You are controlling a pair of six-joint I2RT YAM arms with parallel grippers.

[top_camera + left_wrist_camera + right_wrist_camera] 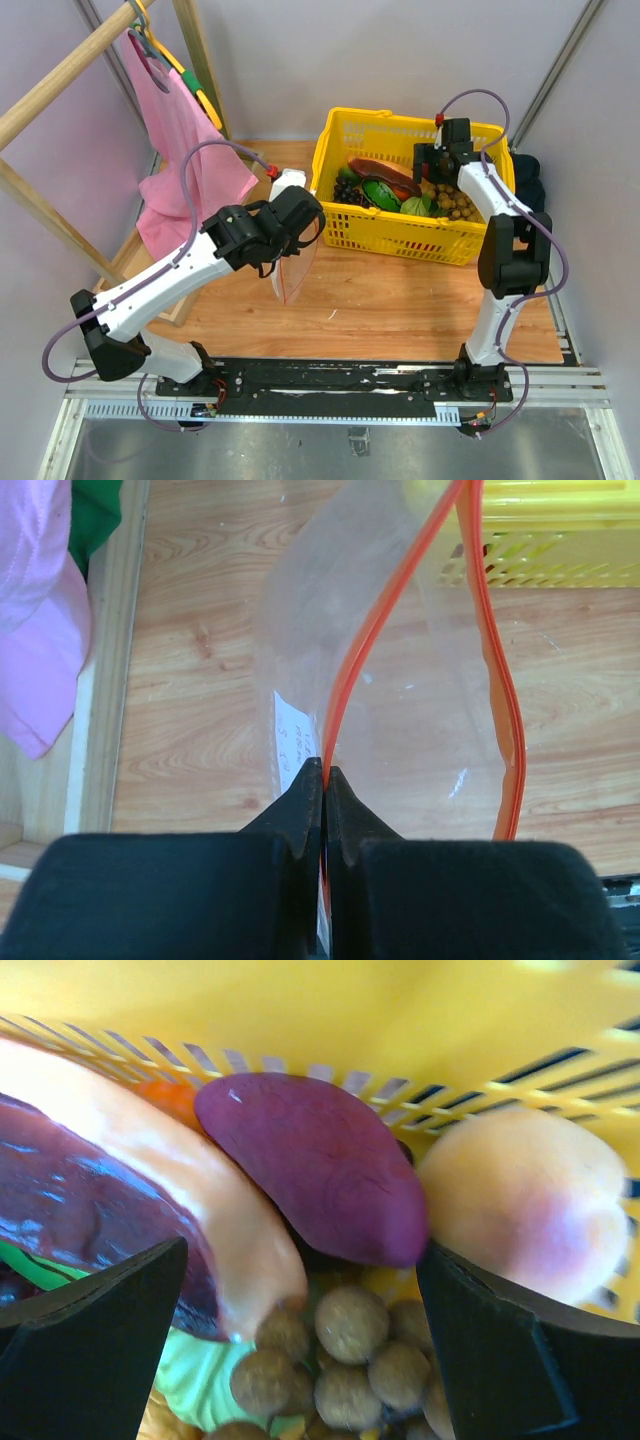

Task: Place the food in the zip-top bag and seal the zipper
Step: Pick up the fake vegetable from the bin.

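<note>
Several foods [320, 1160] in basket [400, 118], right fingers [90, 1350] apart above, left fingers [300, 810] clamping zip-top bag [430, 710]

The basket [400, 238] sits on the table [400, 305] toward the far right, and my right gripper [440, 172] reaches down into its right rear part. Ahead of my spread right fingers the oval piece [310, 1160] lies in the middle, the peach-like fruit [520, 1200] just beside it on the right and the bread roll [130, 1180] on its left. The cluster of small balls [350, 1360] lies just in front of them. Left of the basket, just beside its front corner, my left gripper [303, 232] pinches the bag [295, 272] at one end of its zipper [365, 650], whose two strips part ahead of my fingers toward the basket. A hanging cloth [175, 140] is farther left, behind.
</note>
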